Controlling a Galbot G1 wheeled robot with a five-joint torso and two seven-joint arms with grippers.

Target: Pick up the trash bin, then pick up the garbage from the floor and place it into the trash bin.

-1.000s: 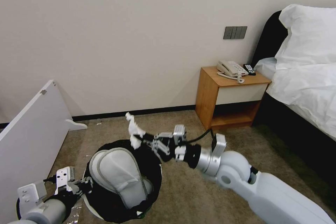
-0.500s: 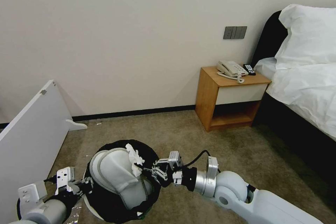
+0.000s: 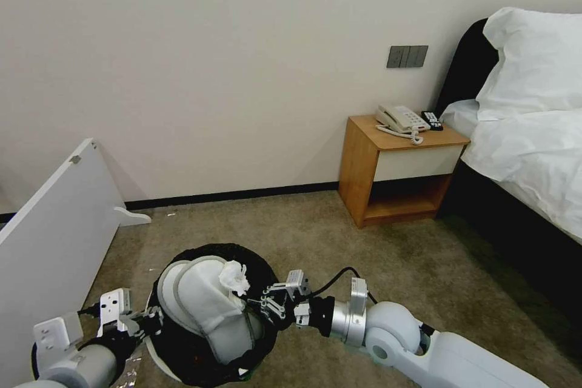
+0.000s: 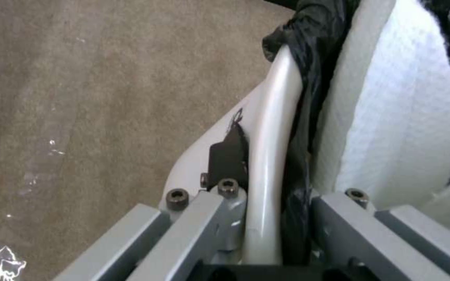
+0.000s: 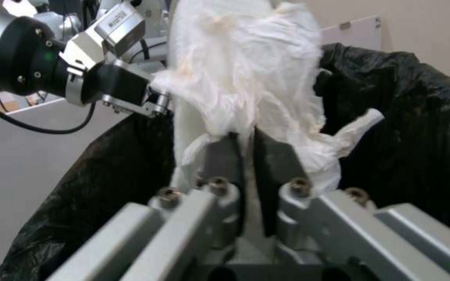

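Tissue [image 5: 246,74] in closed right pincer [image 5: 248,156]

Left pincer [image 4: 272,218] clamped low at left, right pincer [image 5: 248,156] pinched closed, arm extended leftward

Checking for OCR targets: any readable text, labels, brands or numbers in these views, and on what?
No text reads.
Sticker on the left tool: print too blurred to read.
Telephone keypad: too small to read.
Remote buttons: too small to read.
Wall switch plate: no marking shows.
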